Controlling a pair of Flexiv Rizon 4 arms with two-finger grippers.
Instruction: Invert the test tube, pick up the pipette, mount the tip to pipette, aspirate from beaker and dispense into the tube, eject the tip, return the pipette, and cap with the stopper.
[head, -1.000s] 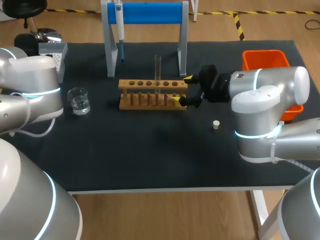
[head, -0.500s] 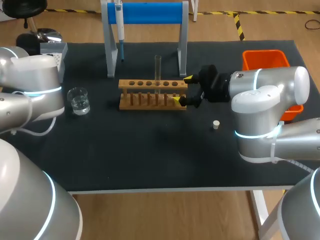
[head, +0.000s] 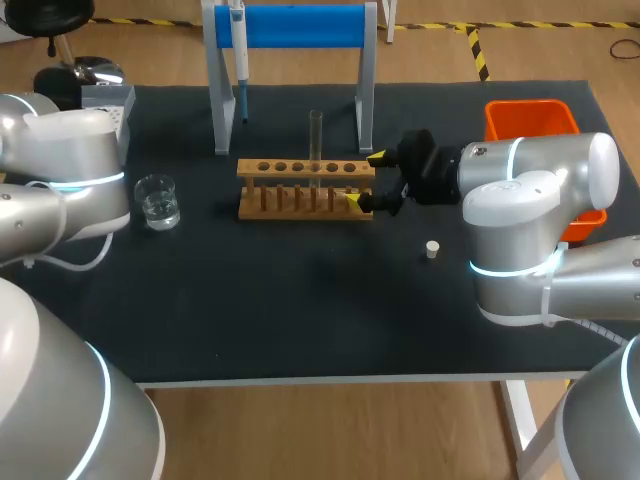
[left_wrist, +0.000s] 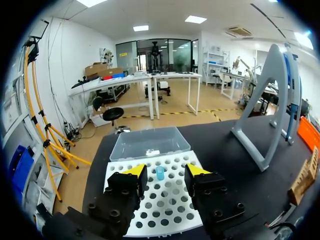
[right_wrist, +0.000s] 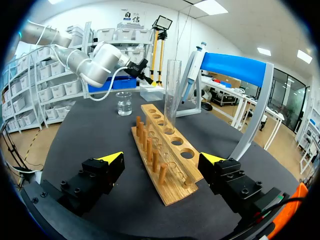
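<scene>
On the black counter (head: 300, 310), the blue-barred grey stand (head: 300, 25) carries the white pipette (head: 238, 45). The wooden rack (head: 305, 190) holds the clear glass test tube (head: 316, 140) upright. The 2 claws gape empty: right claw (head: 364, 178) at the rack's end, left claw (left_wrist: 166, 172) above the white perforated tray (left_wrist: 165, 210). The pipette is best gripped squarely by its body.

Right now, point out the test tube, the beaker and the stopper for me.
test tube (head: 316, 138), head view, midway up its glass wall.
beaker (head: 158, 200), head view, on its glass side.
stopper (head: 432, 249), head view, on its top.
</scene>
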